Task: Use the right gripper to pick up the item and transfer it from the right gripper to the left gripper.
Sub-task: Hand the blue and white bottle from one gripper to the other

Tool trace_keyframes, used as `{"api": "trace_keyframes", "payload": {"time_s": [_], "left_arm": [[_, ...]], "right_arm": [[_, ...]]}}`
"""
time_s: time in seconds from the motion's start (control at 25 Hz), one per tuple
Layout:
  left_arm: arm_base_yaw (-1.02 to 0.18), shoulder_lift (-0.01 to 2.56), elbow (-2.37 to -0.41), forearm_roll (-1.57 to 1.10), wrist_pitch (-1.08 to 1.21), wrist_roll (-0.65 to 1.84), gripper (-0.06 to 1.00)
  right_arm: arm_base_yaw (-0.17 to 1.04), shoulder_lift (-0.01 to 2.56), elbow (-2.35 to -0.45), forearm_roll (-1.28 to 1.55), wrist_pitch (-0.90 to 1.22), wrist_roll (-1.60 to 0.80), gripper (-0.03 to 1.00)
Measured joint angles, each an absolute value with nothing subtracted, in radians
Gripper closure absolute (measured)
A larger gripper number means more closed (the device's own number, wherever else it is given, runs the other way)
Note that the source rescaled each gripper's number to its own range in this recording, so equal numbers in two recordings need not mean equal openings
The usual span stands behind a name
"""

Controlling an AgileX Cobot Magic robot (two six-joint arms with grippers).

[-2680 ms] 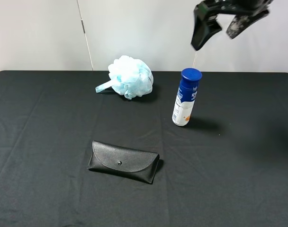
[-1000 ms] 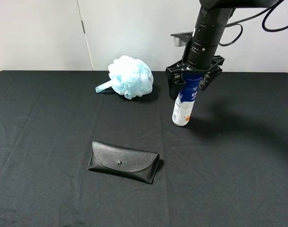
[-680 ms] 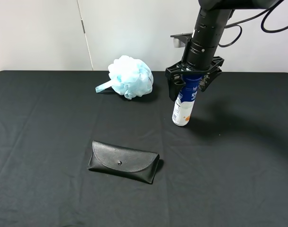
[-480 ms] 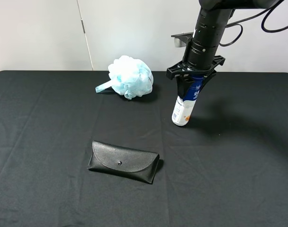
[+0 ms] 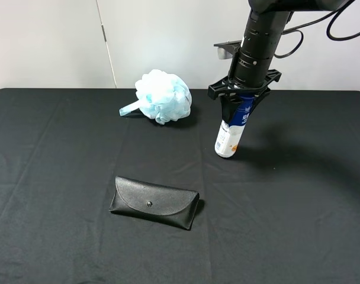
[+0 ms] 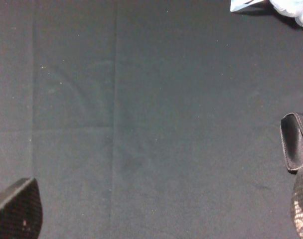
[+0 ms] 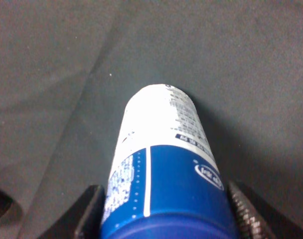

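The item, a slim white bottle (image 5: 230,135) with a dark blue cap and a blue-and-orange label, stands slightly tilted on the black tablecloth at the back right. My right gripper (image 5: 243,104) hangs straight down over it, and its fingers are shut on the bottle's blue top. In the right wrist view the bottle (image 7: 166,149) fills the gap between both fingers (image 7: 89,215). My left gripper (image 6: 159,214) does not show in the exterior high view. In its wrist view its two fingertips (image 6: 18,209) stand far apart over bare cloth, open and empty.
A pale blue mesh pouf (image 5: 163,96) lies at the back centre, left of the bottle. A flat black glasses case (image 5: 154,202) lies in the middle front; its end (image 6: 296,142) shows in the left wrist view. A black cloth (image 5: 61,177) covers the table.
My right gripper came down from high above onto the bottle's top and its fingers closed from spread to tight on the cap. The bottle shifted only slightly.
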State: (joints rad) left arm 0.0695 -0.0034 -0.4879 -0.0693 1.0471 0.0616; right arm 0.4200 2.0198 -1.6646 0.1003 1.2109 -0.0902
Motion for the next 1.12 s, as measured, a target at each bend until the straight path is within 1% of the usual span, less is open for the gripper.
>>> {"api": "trace_keyframes", "payload": {"time_s": [0.4, 1.12], "left_arm": [[0.069, -0.003, -0.488, -0.069, 1.047, 0.062, -0.06], [0.069, -0.003, -0.488, -0.069, 1.048, 0.062, -0.06]], "right_arm": [[0.420, 2.000, -1.685, 0.102, 1.211, -0.084, 0.94], [0.420, 1.755, -1.704, 0.139, 1.222, -0.068, 0.94]]}}
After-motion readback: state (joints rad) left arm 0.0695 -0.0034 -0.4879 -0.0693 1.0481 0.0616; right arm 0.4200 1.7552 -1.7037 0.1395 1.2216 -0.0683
